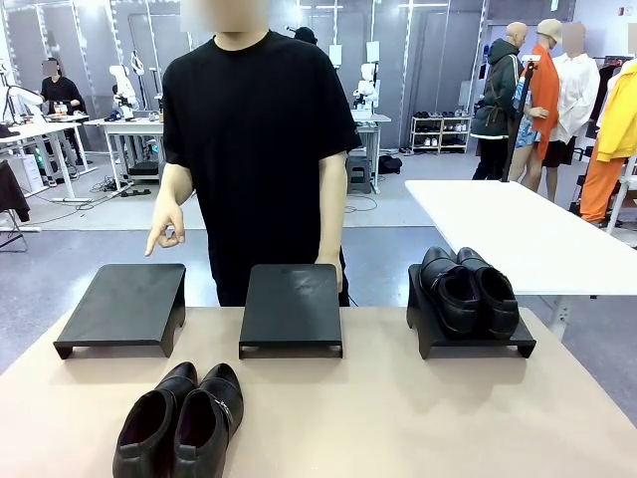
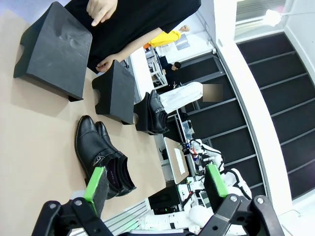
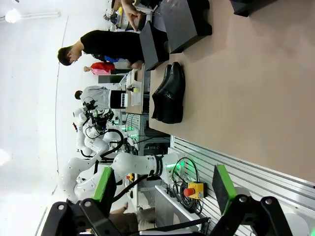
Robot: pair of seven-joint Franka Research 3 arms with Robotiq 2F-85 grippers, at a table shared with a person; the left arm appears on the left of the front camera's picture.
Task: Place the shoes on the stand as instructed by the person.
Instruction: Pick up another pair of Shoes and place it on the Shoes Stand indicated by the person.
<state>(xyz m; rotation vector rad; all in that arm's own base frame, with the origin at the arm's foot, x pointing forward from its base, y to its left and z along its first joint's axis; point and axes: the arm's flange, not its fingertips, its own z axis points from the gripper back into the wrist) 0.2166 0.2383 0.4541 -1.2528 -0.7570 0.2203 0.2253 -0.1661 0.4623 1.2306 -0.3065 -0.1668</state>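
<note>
**One pair placed, one pair still to go**

At the left of the front view, the left stand [image 1: 121, 307] is bare. The person [image 1: 254, 139] holds a hand [image 1: 164, 231] just above its far edge with a finger pointing down, which I read as naming this stand for the next pair.

That pair, the loose shoes [image 1: 181, 423], sits low in the frame on the worktop [image 1: 398, 418]. It is nearer the camera than the left stand and between it and the middle one. The two shoes lie side by side and touching, toes towards the person, with nothing gripping them.

The middle stand [image 1: 291, 307], at the centre of the frame, is also bare. At the right, the right stand [image 1: 468, 334] already carries the placed shoes [image 1: 468, 289], side by side with toes away from the camera. That half of the job looks finished.

The left arm is moving; the right arm is still. In the left wrist view the left jaws stand wide apart with nothing between the green pads [image 2: 96, 184], and the loose pair lies beyond the left-hand finger. In the right wrist view the right jaws are just as wide and empty, their pads [image 3: 221, 183] well back from the worktop.

What is left, by my judgement, is to grasp the loose pair, lift it and set it on the indicated stand.
</note>
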